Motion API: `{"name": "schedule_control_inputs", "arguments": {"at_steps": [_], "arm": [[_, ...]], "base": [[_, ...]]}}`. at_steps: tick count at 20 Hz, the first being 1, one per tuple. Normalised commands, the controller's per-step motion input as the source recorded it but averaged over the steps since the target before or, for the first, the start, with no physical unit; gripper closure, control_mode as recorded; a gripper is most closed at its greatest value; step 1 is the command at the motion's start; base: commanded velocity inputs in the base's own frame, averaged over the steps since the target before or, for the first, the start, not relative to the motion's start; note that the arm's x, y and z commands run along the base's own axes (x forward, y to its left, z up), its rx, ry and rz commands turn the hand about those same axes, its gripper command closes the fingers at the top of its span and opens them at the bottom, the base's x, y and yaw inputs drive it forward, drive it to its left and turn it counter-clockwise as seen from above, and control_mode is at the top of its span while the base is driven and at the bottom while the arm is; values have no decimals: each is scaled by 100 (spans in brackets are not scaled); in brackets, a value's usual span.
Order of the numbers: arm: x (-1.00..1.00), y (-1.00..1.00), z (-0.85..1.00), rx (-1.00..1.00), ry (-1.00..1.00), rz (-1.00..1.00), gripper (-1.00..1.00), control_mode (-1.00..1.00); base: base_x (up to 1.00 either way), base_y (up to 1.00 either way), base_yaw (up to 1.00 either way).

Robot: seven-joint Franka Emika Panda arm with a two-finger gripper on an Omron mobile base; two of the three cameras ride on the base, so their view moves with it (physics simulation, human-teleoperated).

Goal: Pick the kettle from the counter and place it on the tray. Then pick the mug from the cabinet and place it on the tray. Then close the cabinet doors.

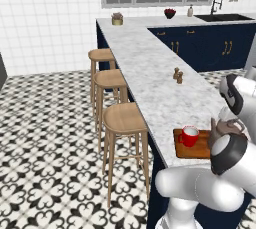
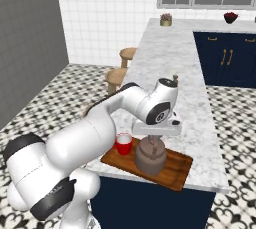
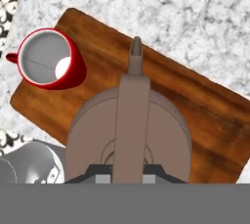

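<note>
Kettle: the brown kettle [image 2: 150, 158] stands upright on the tray, near its middle. In the hand view its spout [image 3: 135, 49] points up the picture, toward the far long edge of the tray.
Gripper: the gripper [image 3: 126, 175] sits right over the kettle. Its two dark tips are pressed in on the flat handle [image 3: 131, 120], one on each side, pinching it.
Mug: the red mug [image 3: 49, 59] with a white inside stands upright on the tray, at one end, just beside the kettle and not touching it. Its little handle pokes out over the tray's edge.
Tray: the reddish-brown wooden tray [image 2: 177, 168] lies flat on the counter, close to the near end.
Counter: the long marbled counter [image 1: 150, 68] has a navy-blue base.
Other things on the counter: two small brown shakers [image 1: 177, 75] stand farther along, well apart from the tray. A small plant pot [image 1: 117, 19] sits at the far end.
Stools: three wooden stools [image 1: 125, 118] stand in a row beside the counter on the patterned floor.
</note>
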Motion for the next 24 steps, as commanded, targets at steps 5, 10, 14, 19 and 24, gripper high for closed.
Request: {"name": "schedule_control_inputs", "arguments": {"at_steps": [5,10,14,19,24], "arm": [[5,1,-20,0,-1,0,100,-100],[15,2,-15,0,0,0,100,-100],[1,0,-14,0,0,0,-100,-100],[0,0,-5,0,0,0,-100,-100],[-2,10,10,0,0,0,-100,-100]], "base": [[0,0,0],[0,0,0],[0,0,0],[0,0,0],[0,0,0]]}}
